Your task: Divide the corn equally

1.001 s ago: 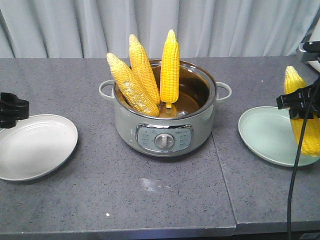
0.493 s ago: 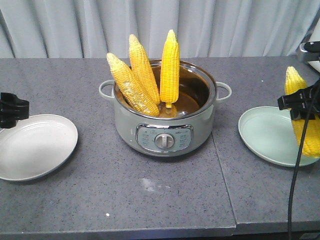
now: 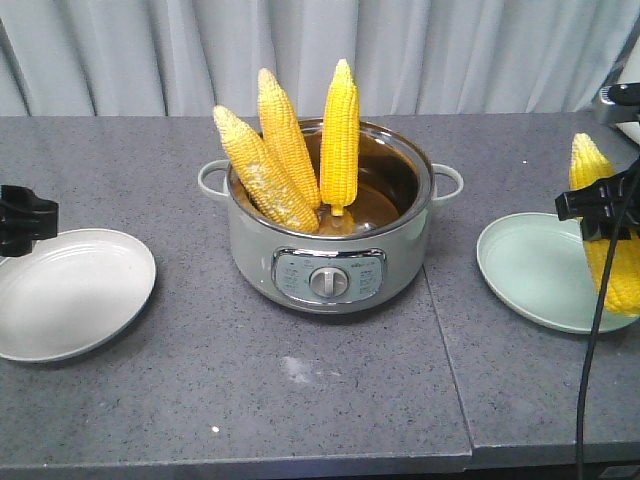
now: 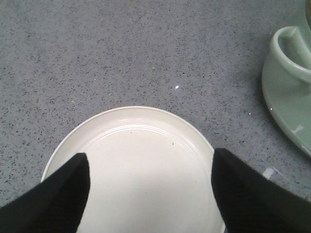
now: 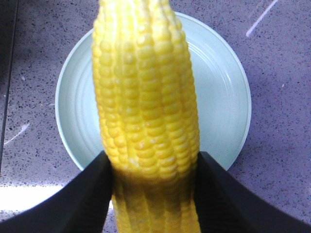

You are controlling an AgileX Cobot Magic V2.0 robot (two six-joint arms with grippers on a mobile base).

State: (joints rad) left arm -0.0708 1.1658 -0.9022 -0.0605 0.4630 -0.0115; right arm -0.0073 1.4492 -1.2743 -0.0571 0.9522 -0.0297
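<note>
The grey speckled desk (image 3: 300, 400) carries three things in a row, well apart: a white plate (image 3: 60, 300) at the left, a pale green pot (image 3: 325, 260) in the middle, a light green plate (image 3: 530, 270) at the right.

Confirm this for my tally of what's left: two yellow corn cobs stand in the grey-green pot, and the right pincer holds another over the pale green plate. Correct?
Not quite: the exterior front view shows three yellow corn cobs standing in the grey-green electric pot, not two. The rest holds: the right pincer grips a fourth cob over the pale green round plate.
</note>
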